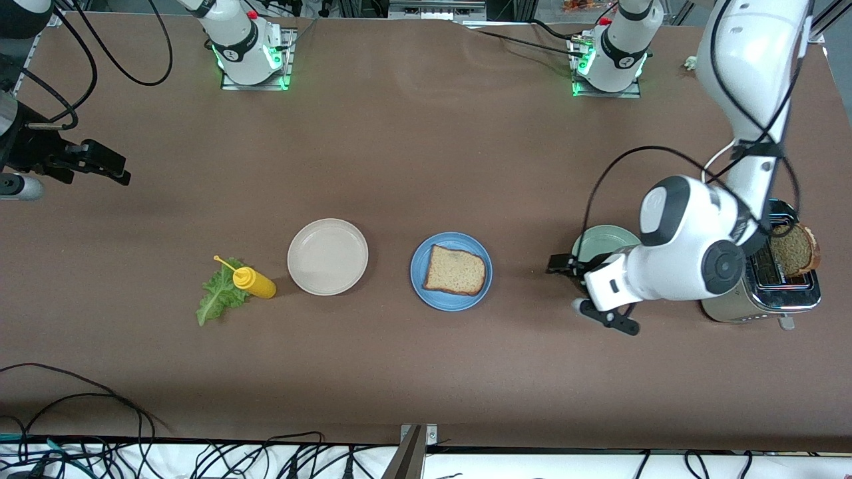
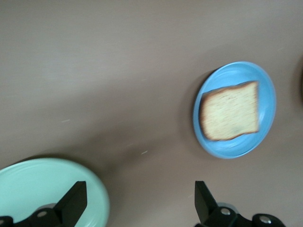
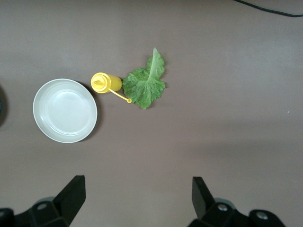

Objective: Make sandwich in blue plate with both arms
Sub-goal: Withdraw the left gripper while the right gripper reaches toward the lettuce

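Observation:
One brown bread slice (image 1: 454, 269) lies flat in the blue plate (image 1: 452, 303), near the table's middle. A second bread slice (image 1: 792, 250) stands in the toaster (image 1: 759, 299) at the left arm's end. The green lettuce leaf (image 1: 218, 297) lies on the table toward the right arm's end. My left gripper (image 1: 580, 293) hangs open and empty over the edge of the mint-green plate (image 1: 599, 241), apart from the blue plate (image 2: 267, 94) and its bread (image 2: 230, 110). My right gripper (image 1: 108, 166) waits open and empty at the right arm's end, with the lettuce (image 3: 146, 84) showing in the right wrist view.
A beige-white plate (image 1: 327, 256) sits between the lettuce and the blue plate. A yellow squeeze bottle (image 1: 255, 283) lies against the lettuce. The left arm's forearm hides part of the mint-green plate (image 2: 38, 189) and the toaster. Cables run along the table's near edge.

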Motion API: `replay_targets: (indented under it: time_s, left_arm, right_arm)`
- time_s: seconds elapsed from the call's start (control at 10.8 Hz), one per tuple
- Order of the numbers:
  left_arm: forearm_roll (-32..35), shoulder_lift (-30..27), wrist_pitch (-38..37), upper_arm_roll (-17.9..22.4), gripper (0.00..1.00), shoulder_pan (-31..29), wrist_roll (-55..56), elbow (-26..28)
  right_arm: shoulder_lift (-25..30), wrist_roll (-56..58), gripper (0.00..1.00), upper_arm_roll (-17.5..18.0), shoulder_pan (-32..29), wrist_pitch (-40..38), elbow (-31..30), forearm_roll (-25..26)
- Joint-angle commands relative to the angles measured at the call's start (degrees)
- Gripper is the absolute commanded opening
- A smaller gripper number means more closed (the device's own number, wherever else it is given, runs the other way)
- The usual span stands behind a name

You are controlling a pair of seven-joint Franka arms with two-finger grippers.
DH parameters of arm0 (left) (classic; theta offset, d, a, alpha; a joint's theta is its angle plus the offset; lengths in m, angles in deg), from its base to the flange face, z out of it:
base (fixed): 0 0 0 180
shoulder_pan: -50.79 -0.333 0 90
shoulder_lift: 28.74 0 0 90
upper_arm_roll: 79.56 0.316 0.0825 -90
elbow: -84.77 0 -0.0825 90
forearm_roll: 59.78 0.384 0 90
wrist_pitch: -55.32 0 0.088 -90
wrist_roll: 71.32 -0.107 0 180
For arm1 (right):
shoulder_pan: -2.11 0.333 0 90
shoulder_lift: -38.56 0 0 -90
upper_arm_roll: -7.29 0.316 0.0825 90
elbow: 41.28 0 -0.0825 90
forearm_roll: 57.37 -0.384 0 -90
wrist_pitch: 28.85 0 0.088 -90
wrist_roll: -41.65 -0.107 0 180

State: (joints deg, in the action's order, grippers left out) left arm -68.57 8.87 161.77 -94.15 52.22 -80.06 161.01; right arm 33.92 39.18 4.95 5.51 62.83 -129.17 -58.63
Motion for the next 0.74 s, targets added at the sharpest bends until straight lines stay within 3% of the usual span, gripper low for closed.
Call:
replay_targets:
  time_s: [0.0, 0.65]
  left_arm:
    - [10.3, -6.9, -4.4, 0.2, 1.0, -1.3, -0.2, 1.5]
    - [12.6, -20.0, -15.7, 0.3, 1.0, -6.5, -0.2, 1.5]
  right_arm:
    - [0.5, -0.4, 1.0, 0.1, 0.1, -0.1, -0.4, 0.1]
    - [-6.3, 3.6, 1.0, -0.6, -1.1, 5.9, -0.5, -0.5]
